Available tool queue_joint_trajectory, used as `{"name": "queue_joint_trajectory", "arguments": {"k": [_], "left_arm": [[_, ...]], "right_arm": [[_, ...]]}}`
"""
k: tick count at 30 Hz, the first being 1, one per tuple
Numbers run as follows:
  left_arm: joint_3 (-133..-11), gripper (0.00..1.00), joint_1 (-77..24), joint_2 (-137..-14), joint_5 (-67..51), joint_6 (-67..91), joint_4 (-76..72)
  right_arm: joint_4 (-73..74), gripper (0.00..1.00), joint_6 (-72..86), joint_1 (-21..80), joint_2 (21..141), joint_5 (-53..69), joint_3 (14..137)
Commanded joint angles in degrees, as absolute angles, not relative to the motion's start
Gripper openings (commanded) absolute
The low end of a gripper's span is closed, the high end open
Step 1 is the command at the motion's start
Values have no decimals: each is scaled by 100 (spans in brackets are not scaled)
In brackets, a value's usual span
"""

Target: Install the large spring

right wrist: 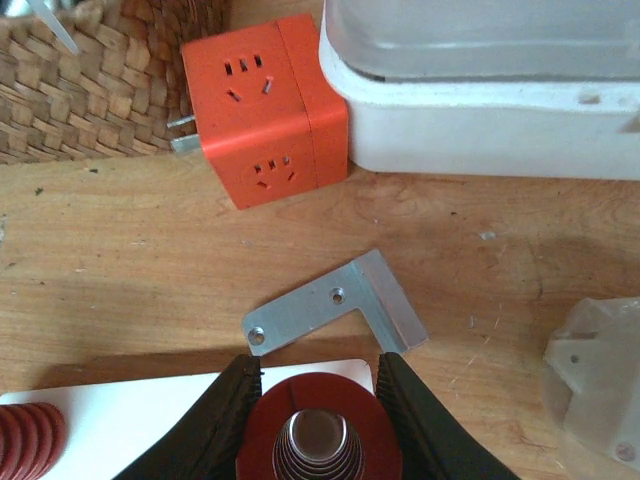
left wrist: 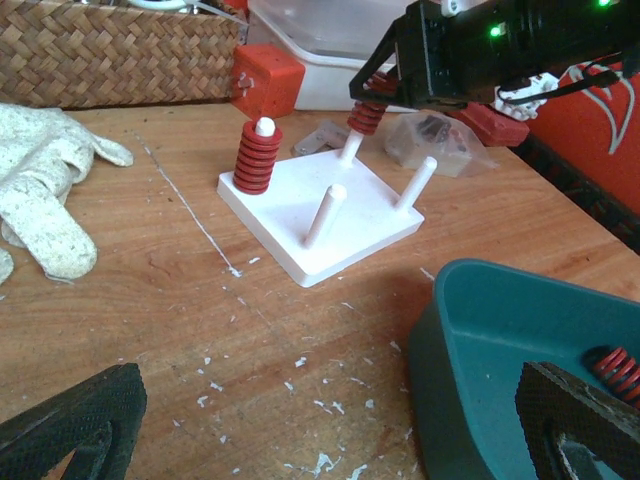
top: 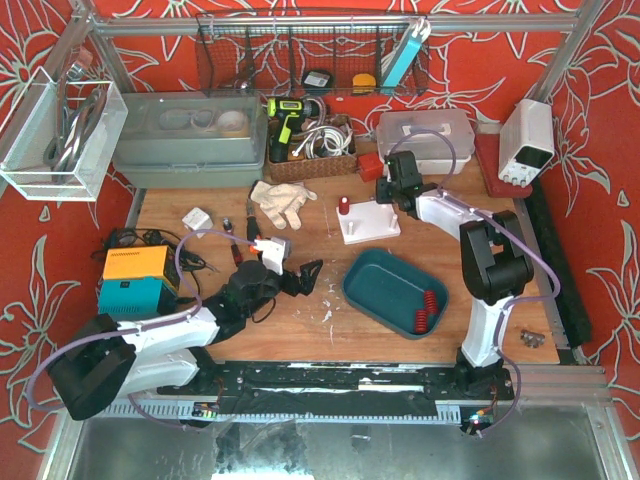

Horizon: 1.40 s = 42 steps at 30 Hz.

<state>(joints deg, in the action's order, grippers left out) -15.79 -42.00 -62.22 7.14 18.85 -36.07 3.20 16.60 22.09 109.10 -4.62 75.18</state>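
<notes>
A white peg board (top: 368,224) lies at the table's middle back. One red spring (left wrist: 258,158) sits on its left peg. My right gripper (right wrist: 318,365) is shut on a large red spring (right wrist: 350,425) over the far peg; the peg's top shows inside the coil. In the left wrist view this spring (left wrist: 366,116) sits high on the peg, with bare peg below it. My left gripper (left wrist: 330,440) is open and empty, low over the table next to the teal tray (left wrist: 480,330). Two more red springs lie in that tray.
An aluminium L-bracket (right wrist: 335,305) lies just behind the board. An orange power cube (right wrist: 265,110), a wicker basket (right wrist: 90,80) and a white plastic box (right wrist: 480,100) stand beyond. A work glove (left wrist: 40,200) lies left of the board, a plastic bag (right wrist: 600,380) to the right.
</notes>
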Motion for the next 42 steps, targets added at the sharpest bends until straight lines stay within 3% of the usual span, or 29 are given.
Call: {"name": "queue_joint_trajectory", "arguments": {"k": [1, 6, 13, 17, 28, 35, 42], "left_arm": [[-1712, 100, -4184, -6271, 703, 1784, -3665], [-1730, 100, -4184, -6316, 745, 1758, -3652], [-1736, 100, -4184, -6363, 868, 1784, -3636], [-1739, 100, -4184, -6336, 1097, 1830, -3570], [-1622, 100, -4187, -6187, 1166, 2034, -3543], [-1373, 100, -4184, -5932, 824, 1999, -3969], [-1373, 100, -4184, -5945, 522, 1965, -4088]], "right_arm": [[440, 11, 1614, 2180, 11225, -503, 7823], [498, 21, 1657, 2179, 11321, -544, 7890], [1081, 52, 1635, 2173, 10886, -740, 7967], [1847, 63, 1669, 2173, 10473, -508, 7989], [3445, 61, 2224, 2282, 8546, 559, 6743], [4217, 58, 2198, 2636, 7389, -27, 5815], [5277, 48, 2160, 3009, 6867, -725, 5568]]}}
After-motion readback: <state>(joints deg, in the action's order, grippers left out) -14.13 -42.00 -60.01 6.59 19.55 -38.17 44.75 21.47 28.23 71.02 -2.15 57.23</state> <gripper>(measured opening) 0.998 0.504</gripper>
